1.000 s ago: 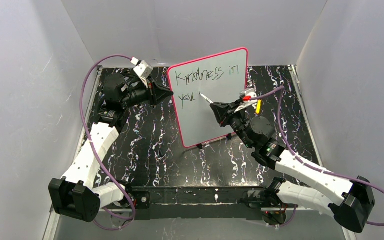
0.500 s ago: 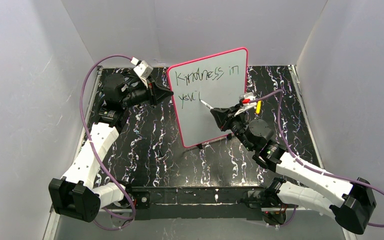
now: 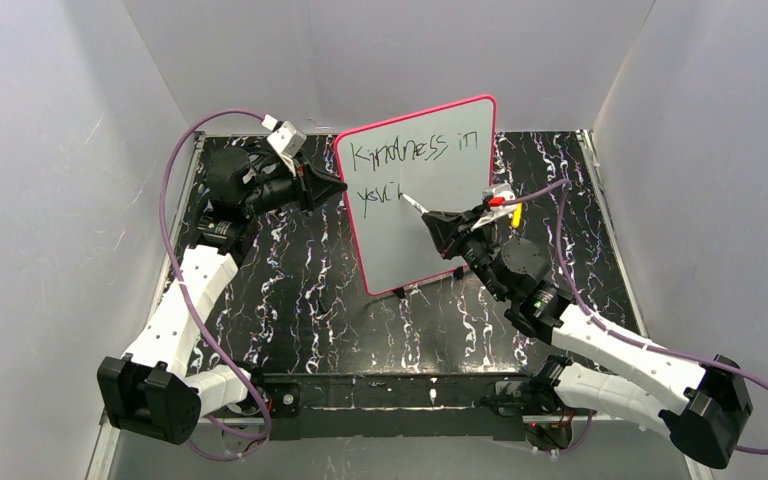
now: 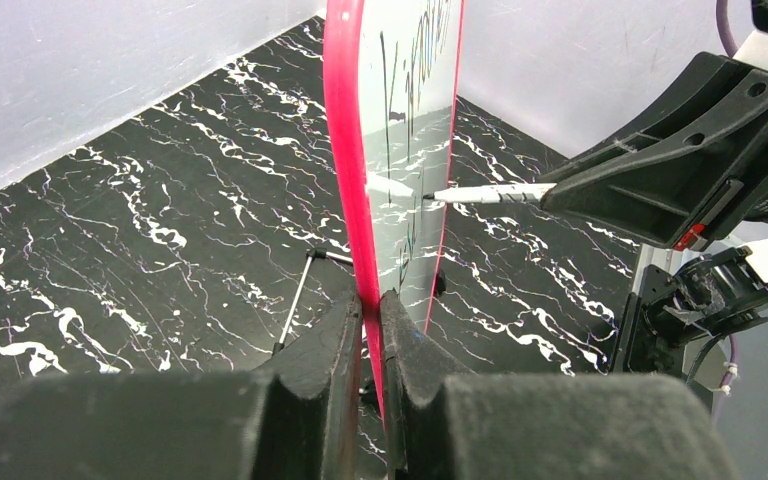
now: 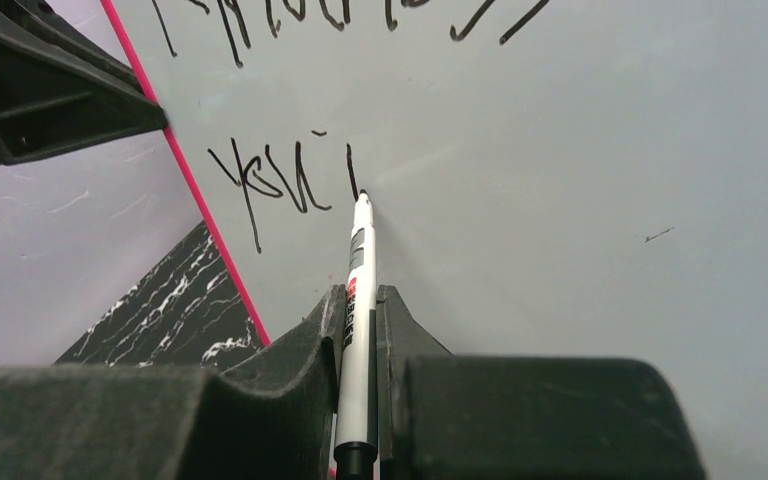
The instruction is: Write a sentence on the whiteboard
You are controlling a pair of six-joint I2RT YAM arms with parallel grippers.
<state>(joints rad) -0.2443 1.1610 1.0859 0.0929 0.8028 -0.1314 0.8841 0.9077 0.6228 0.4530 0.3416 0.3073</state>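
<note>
Right gripper (image 5: 360,305): both fingers pinched on a white marker (image 5: 362,255), barrel running out between them. The marker's dark tip touches the whiteboard (image 3: 430,225) at the foot of a short upright stroke. There is a red label on the barrel, but we cannot read its print.

Left gripper (image 4: 365,312): fingers clamped on the whiteboard's pink-red frame at its left edge, one on each face.

The whiteboard stands upright on the black, white-veined tabletop (image 3: 310,300), between the two grippers.

The sentence (image 3: 412,152) so far: top line "Kindness in". Below it, at the board's left, "you", loosely formed, with a small tick above it and then the single stroke at the marker tip.

View differences:
- Only the top view takes in the whole first line.
- Only the right wrist view makes the tick and the stroke plain.
- The left wrist view has the board edge-on, its writing squeezed and unreadable. It alone shows a thin wire leg (image 4: 298,292) slanting to the tabletop behind the board.
</note>
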